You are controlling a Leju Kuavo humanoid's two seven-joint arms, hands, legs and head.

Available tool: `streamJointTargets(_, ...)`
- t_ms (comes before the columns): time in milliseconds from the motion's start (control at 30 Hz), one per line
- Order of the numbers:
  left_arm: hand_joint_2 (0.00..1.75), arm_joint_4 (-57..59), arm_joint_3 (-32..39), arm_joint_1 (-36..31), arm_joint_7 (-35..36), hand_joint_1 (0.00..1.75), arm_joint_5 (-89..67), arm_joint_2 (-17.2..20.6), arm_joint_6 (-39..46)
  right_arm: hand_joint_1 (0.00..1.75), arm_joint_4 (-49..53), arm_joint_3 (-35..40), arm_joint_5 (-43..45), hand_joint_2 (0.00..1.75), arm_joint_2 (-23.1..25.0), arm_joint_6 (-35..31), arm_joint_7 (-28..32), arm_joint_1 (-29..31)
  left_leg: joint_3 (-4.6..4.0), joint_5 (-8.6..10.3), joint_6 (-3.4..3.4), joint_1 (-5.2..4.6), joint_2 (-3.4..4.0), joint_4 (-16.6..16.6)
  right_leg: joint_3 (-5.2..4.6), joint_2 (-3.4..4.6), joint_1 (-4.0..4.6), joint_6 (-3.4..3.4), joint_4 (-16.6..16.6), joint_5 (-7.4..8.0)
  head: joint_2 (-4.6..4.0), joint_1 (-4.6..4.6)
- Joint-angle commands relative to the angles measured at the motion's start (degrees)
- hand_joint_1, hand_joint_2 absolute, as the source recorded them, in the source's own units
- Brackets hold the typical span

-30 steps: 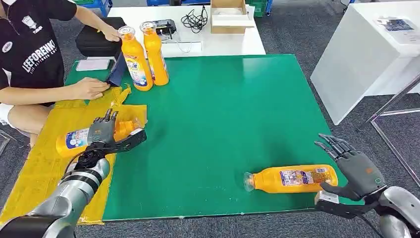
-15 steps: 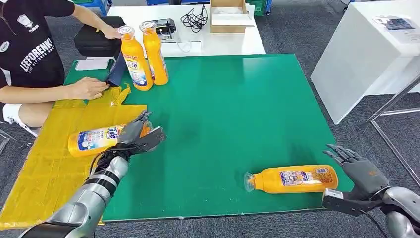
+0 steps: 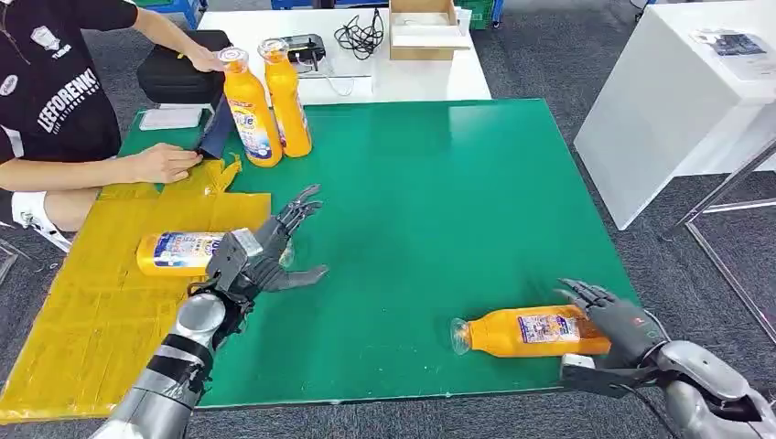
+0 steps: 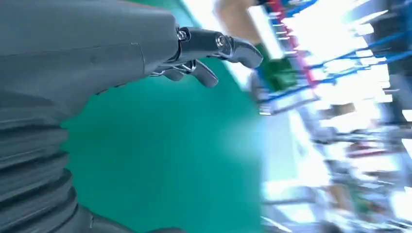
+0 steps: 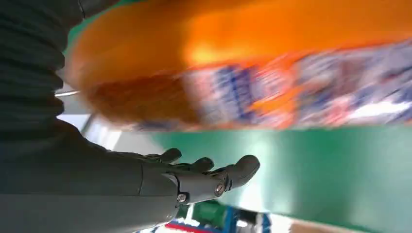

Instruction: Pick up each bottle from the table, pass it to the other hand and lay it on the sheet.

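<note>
Right hand, fingers spread and empty, reaches the lying orange bottle; left hand, released, awaits handover.

yellow plastic sheet on green-topped desk, left side | orange label-wrapped bottle lying on sheet | second orange bottle lying near front right edge | two upright orange bottles far left

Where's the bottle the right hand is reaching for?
In the head view, the bottle lies on its side near the front right edge of the green table, cap pointing left, with the right hand at its base end.
</note>
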State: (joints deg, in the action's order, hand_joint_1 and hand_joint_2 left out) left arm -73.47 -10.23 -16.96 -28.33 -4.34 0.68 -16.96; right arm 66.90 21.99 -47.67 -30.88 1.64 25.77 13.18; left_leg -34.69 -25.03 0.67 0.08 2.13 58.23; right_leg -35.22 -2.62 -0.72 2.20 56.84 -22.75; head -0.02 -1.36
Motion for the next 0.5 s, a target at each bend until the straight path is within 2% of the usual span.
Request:
streamJointTargets(33,1.75,-12.4,-7.6,4.3,-1.1,0.00,5.6,3.3,-4.9,0.00,-13.6,8.7,0.5,1.75,8.7,-0.5,0.9,6.2,0.24,-0.08,-0.08,0.13,0.07,-0.1,0.21,0.35,0.10,-0.11,-0.1,0.02,0.00,0.00)
streamJointTargets(167,1.75,-13.8,-9.8,5.0,-2.0,0.00,5.0,3.4,-4.9,0.00,-18.4,10.5,0.8,1.75,10.7,0.7,1.0,8.2,0.25,-0.05,-0.06,0.16,0.16,-0.1,0.18,0.41,0.15,-0.08,-0.1,0.05,0.00,0.02)
streamJointTargets(233,1.75,-14.4,-10.6,5.3,-2.9,0.00,6.3,3.7,-5.8,0.00,-24.6,12.4,-0.2,1.75,12.4,2.8,-1.0,10.8,0.31,-0.04,-0.06,0.15,0.10,-0.1,0.23,0.43,0.13,-0.09,-0.2,0.05,0.00,0.02)
streamJointTargets(300,1.75,-14.1,-10.4,5.4,-2.8,0.00,7.0,3.4,-5.6,0.00,-31.4,15.1,-4.2,1.75,14.5,-0.4,-5.3,13.7,0.40,-0.04,-0.07,0.18,0.18,-0.1,0.30,0.52,0.15,-0.11,-0.2,0.08,0.00,0.02)
streamJointTargets(333,1.75,-14.1,-10.5,5.4,-2.8,0.00,7.1,3.4,-5.7,0.00,-32.8,15.4,-4.5,1.75,15.4,-1.0,-5.5,14.3,0.43,-0.05,-0.07,0.19,0.27,-0.1,0.32,0.55,0.17,-0.11,-0.2,0.08,0.00,0.02)
streamJointTargets(500,1.75,-13.9,-10.4,5.3,-2.8,0.00,7.1,3.5,-5.8,0.00,-33.5,15.7,-4.5,1.75,15.8,-1.2,-5.5,14.7,0.90,-0.24,-0.10,0.19,0.97,-0.2,0.60,1.11,0.15,-0.20,-0.2,0.21,0.00,0.02)
